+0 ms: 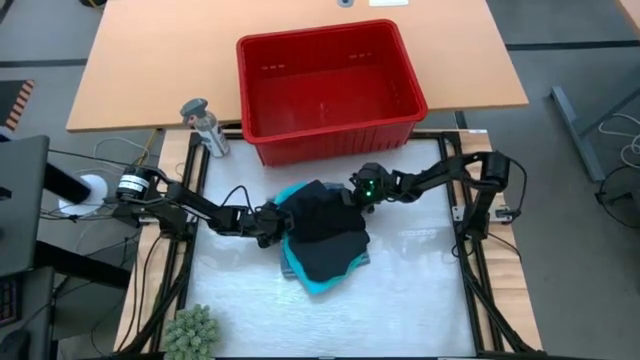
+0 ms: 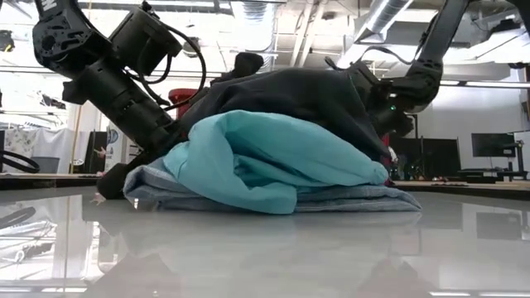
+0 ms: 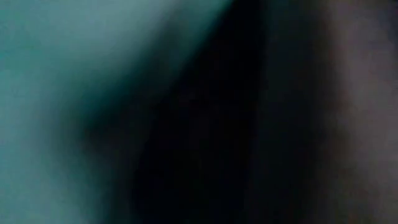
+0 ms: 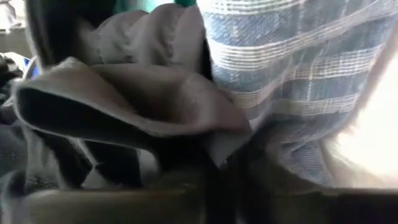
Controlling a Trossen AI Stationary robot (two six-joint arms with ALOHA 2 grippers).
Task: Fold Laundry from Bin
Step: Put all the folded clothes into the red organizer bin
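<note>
Bin (image 1: 262, 95) (red) bare inside, laundry (image 1: 322, 235) outside

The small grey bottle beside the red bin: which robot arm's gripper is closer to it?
Left. The left gripper is at the laundry pile's left edge, below and right of the grey bottle. The right gripper is at the pile's far side, farther away.

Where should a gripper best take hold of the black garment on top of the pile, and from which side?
Probably its loose front edge, the black garment lying on the turquoise garment. Come from the table's bare front side: both grippers already crowd the pile's left and right.
</note>
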